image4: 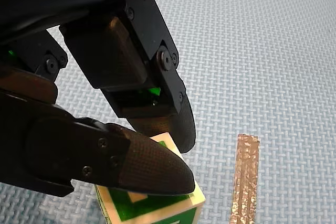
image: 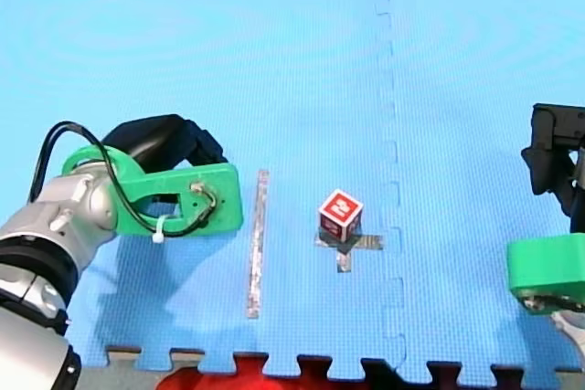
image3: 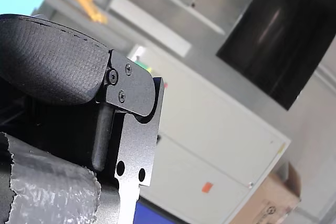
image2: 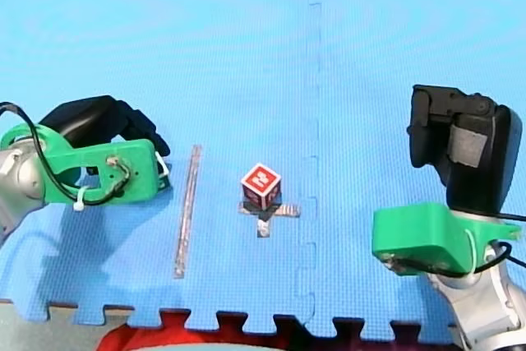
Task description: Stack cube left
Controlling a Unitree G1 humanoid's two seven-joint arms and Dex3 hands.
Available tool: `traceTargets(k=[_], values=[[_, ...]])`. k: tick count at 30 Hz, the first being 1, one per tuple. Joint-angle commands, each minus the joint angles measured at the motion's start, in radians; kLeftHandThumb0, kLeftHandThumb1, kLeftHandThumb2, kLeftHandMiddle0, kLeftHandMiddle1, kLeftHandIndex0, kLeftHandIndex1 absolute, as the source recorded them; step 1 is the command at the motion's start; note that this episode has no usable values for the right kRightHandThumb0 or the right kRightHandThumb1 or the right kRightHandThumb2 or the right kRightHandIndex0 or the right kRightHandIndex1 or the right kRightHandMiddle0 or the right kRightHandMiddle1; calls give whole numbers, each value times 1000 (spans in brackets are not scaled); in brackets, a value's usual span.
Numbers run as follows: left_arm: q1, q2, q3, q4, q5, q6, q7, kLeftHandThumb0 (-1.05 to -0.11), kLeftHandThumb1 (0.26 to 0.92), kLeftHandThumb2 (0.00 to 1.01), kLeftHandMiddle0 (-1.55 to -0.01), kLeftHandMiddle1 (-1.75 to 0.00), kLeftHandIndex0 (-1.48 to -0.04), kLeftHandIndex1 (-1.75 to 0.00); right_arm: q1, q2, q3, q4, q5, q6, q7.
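A red cube (image: 340, 216) with a white mark stands on a grey tape cross near the mat's front middle. My left hand (image2: 107, 125) hangs left of it, fingers curled downward, beside a silver tape strip (image2: 187, 211). In the second wrist view black fingers (image4: 131, 166) close around the top of a green-and-white cube (image4: 152, 205) standing on the mat, with the same tape strip (image4: 245, 177) close by. In the head views the hand hides that cube. My right hand (image2: 456, 145) is raised at the far right, holding nothing.
The blue foam mat (image: 302, 70) has a seam running front to back just right of the red cube. Its jagged front edge (image2: 246, 318) lies close below the cubes. The first wrist view looks at white cabinets (image3: 220, 129) and a cardboard box (image3: 273, 203).
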Motion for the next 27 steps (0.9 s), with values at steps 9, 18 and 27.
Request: traceTargets(k=[9, 18, 27], values=[[7, 18, -28, 7, 31, -15, 31, -469, 842, 2, -940, -1746, -1271, -44, 2, 2, -2, -1, -4, 0, -7], [9, 23, -31, 8, 38, -24, 44, -471, 847, 4, -941, -1746, -1263, -27, -1, 3, -1, 1, -6, 2, -9], [11, 23, -25, 10, 32, -25, 49, -470, 851, 4, -947, -1746, -1260, -17, -3, 7, 0, 1, -10, 6, -12]])
